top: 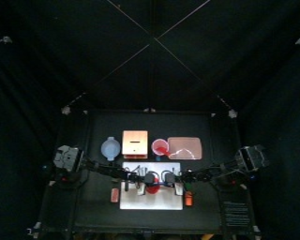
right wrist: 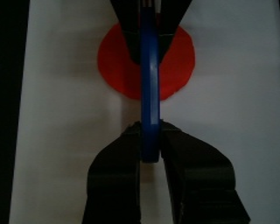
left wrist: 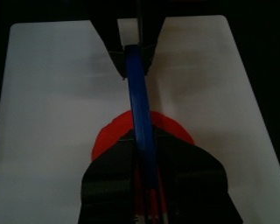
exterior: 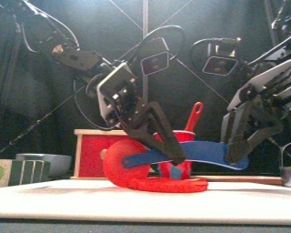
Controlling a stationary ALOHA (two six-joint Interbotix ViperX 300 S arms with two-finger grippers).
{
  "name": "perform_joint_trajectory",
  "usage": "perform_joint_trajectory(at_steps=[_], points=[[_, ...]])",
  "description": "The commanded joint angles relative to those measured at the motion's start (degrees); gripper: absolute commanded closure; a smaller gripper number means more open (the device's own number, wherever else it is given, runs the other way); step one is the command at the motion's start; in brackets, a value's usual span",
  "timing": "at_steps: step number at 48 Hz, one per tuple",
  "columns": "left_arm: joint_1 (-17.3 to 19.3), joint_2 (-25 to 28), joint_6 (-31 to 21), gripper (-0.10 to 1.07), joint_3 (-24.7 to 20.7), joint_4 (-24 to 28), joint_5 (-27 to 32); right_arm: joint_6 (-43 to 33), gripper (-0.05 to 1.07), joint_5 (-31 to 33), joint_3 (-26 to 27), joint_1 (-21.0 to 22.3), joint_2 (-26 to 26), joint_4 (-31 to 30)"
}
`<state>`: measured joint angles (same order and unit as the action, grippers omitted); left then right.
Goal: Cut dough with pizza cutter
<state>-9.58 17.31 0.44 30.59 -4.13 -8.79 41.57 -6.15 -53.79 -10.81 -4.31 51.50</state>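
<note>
Dough (exterior: 155, 178) is your landmark: a small red lump flat on the white board (exterior: 63, 196), near that board's middle in the top view, with your left gripper hanging directly over it and the right just beside it. What your next move depends on is the blue cutter (exterior: 185, 155) and how it lies across the dough. Its long axis runs from one gripper to the other, and in both wrist views the blue strip passes straight over the red lump, roughly through its centre.

Your left gripper (left wrist: 136, 52) is part open on the cutter's handle directly over the dough, jaws pinched on the blue strip. Your right gripper (right wrist: 146, 22) grips the handle's right end in the same way, on its own side of the dough.

From the front, both arms come down steeply, the left leaning in over the dough, the right hanging just beside it. The blue piece looks about level and clear of the dough, with the red wheel reaching down at its left end. Whether it has bitten through cannot be told. Judging by this, rolling the wheel across the dough is what remains.
</note>
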Motion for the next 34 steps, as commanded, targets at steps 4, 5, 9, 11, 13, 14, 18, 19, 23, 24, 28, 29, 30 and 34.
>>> perform_joint_trajectory(at_steps=[4, 5, 9, 11, 13, 14, 18, 19, 23, 24, 28, 29, 30, 34], points=[[-0.35, 0.88, 0.18, 0.52, -2.37, 0.0, 0.18, 0.0, 0.66, -0.26, -0.7, -0.62, -3.08, 0.53], [-0.35, 1.05, 0.18, 0.52, -2.46, 0.09, 0.18, 0.0, 0.66, -0.18, -0.88, -0.7, -3.25, 0.62], [-0.18, 1.67, 0.26, 0.52, -3.08, 0.09, 0.18, 0.0, 0.66, -0.26, -1.58, -0.88, -3.87, 1.05], [-0.09, 1.93, 0.26, 0.52, -3.52, 0.0, 0.18, 0.0, 0.66, -0.26, -1.93, -0.88, -4.13, 1.14], [-0.09, 2.2, 0.26, 0.52, -3.87, 0.0, 0.18, 0.0, 0.66, -0.18, -2.29, -1.05, -4.39, 1.41], [-0.09, 2.29, 0.26, 0.52, -4.04, 0.09, 0.18, 0.0, 0.66, -0.26, -2.46, -1.05, -4.48, 1.41], [-0.09, 2.72, 0.18, 0.52, -4.75, 0.0, 0.18, 0.0, 0.66, -0.26, -3.08, -1.32, -5.01, 1.76], [-0.09, 2.9, 0.18, 0.52, -4.92, 0.09, 0.18, 0.0, 0.66, -0.18, -3.25, -1.32, -5.19, 1.76], [-0.09, 3.43, 0.26, 0.52, -5.71, 0.09, 0.18, 0.0, 0.66, -0.26, -3.78, -1.58, -5.62, 1.85], [-0.09, 3.52, 0.26, 0.52, -5.8, 0.0, 0.18, 0.0, 0.66, -0.26, -4.04, -1.58, -5.71, 1.85], [-0.09, 4.22, 0.26, 0.52, -6.59, 0.0, 0.18, 0.0, 0.66, -0.18, -4.66, -1.93, -6.15, 2.02], [-0.09, 4.31, 0.26, 0.52, -6.77, 0.0, 0.18, 0.0, 0.66, -0.18, -4.75, -1.85, -6.24, 2.02], [-0.09, 4.39, 0.26, 0.52, -7.03, 0.0, 0.18, 0.0, 0.66, -0.18, -4.92, -1.93, -6.42, 2.11], [-0.09, 5.01, 0.26, 0.52, -7.82, 0.0, 0.18, 0.0, 0.66, -0.18, -5.54, -2.2, -6.94, 2.11]])
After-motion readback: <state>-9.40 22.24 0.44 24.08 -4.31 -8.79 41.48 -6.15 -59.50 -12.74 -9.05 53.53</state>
